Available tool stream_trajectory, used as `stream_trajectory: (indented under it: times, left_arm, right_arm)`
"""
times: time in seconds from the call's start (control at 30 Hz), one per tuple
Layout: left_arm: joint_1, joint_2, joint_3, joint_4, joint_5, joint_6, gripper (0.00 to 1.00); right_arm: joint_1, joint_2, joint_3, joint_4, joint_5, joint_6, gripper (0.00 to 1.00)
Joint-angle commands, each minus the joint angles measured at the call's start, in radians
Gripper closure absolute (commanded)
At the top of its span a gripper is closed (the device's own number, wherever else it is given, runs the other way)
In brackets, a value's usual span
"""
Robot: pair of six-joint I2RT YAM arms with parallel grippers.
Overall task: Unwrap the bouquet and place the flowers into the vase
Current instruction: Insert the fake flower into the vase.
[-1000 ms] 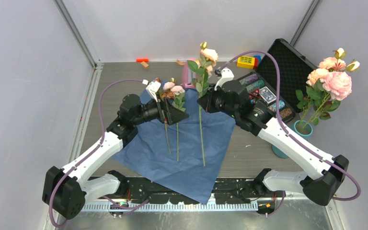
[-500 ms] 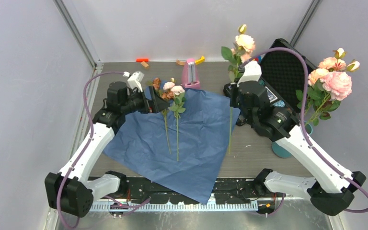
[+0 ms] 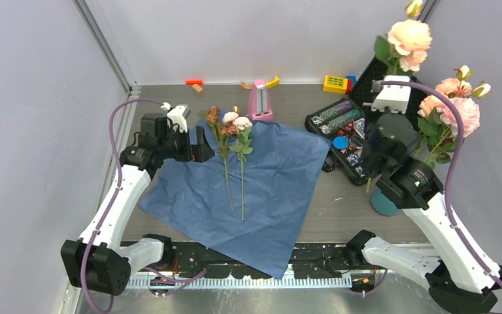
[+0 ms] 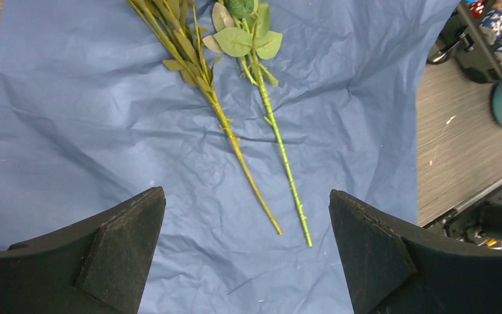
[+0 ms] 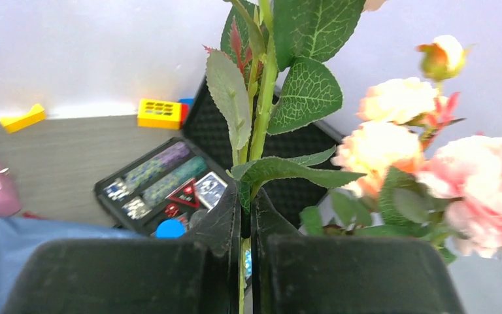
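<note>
Since a second ago the right arm has swung from the middle of the surface out to the right side, carrying a peach artificial rose on a long green stem (image 3: 408, 36), while the left arm has drawn back toward the left edge of the sheet. The right fingers (image 5: 104, 275) are pressed almost together on that stem below its leaves, holding it upright. Its lower end shows just beside the plain teal cylindrical vase (image 3: 385, 204), and we cannot tell whether it has reached the mouth. The left fingers (image 4: 111, 261) stand spread as wide as they go, with nothing between them, hovering over the crumpled blue wrapping paper (image 3: 268, 196). We judge the unwrapping done: the paper lies opened flat on the grey wooden surface (image 3: 340, 209), and no ribbon shows on it. The vase, at the right edge and partly hidden behind the right arm, already holds a bunch of pink and peach roses with green leaves (image 3: 457, 111). What is left, as we read it, is to lower the held rose in beside them and then fetch the two remaining leafy stems (image 3: 242, 176), which lie side by side on the paper near the left fingers. We put the task a little past halfway.
</note>
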Motion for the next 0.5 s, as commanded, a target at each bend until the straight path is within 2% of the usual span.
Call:
stream_trajectory:
  times: [0.0, 0.23, 0.47]
  left_arm:
    - [0.004, -0.038, 0.024, -0.025, -0.043, 0.090, 0.00]
    - [0.004, -0.036, -0.014, -0.004, -0.087, 0.104, 0.00]
    - [0.004, -0.040, -0.019, -0.002, -0.100, 0.108, 0.00]
  right_arm:
    - [-0.133, -0.037, -0.004, 0.178, -0.079, -0.143, 1.00]
    - [-0.363, 0.053, 0.059, 0.175, -0.254, -0.161, 1.00]
    - [-0.475, 0.121, 0.088, 0.204, -0.359, -0.177, 1.00]
